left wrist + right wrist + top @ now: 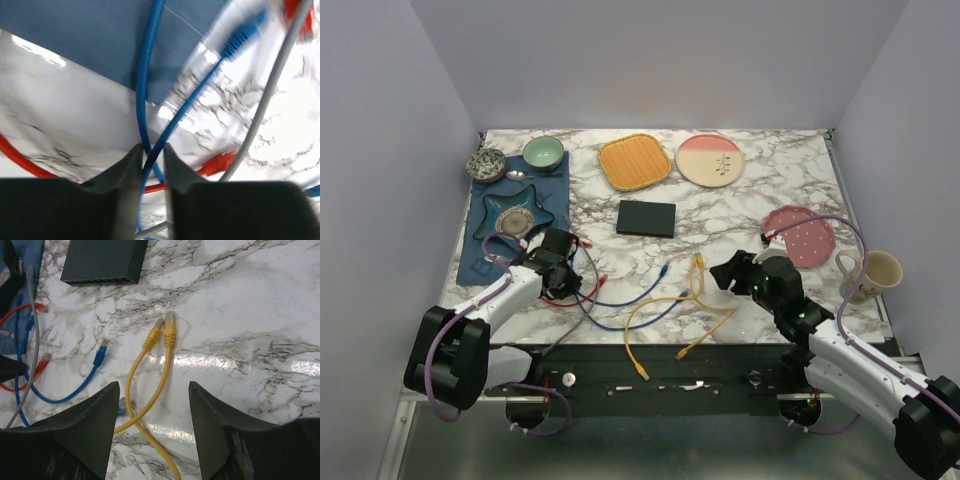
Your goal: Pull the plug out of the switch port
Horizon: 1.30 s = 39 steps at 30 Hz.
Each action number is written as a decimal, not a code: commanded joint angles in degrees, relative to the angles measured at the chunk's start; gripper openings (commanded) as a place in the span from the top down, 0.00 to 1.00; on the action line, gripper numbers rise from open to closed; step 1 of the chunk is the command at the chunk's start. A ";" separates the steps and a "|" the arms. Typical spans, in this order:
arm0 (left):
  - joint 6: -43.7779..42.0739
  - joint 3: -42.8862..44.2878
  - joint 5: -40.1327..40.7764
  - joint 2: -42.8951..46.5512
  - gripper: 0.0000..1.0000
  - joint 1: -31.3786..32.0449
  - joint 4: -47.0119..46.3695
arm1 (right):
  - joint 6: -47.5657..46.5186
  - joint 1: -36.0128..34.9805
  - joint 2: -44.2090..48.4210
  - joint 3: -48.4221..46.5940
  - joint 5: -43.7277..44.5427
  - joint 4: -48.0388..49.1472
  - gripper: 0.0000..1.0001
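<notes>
Lying flat, switch [646, 218] spans left-right.

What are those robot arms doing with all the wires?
Two robot arms are handling network cables. The left pincer is pinched on a blue cable near the blue mat. The right pincer is open above two yellow plugs lying on the table. The dark switch sits by itself in the middle, and no cable looks plugged into it.
</notes>
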<state>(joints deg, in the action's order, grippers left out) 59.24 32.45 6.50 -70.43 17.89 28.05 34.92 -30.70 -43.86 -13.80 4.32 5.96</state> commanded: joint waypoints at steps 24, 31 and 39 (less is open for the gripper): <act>-14.50 49.01 -7.55 -35.64 1.00 32.72 6.84 | -3.89 -0.24 11.69 -14.23 8.69 -12.63 0.34; -16.00 66.59 -15.46 -51.70 1.00 36.34 6.93 | -5.21 -0.24 12.30 -17.22 9.92 -13.42 0.34; -18.72 76.47 -18.03 -58.95 0.57 36.17 8.52 | -6.26 -0.24 11.25 -19.42 10.89 -15.36 0.34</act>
<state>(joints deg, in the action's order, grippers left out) 43.22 107.85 -8.69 -130.06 54.43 35.00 30.04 -30.70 -32.36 -31.48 12.88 -6.90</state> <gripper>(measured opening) 0.200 0.659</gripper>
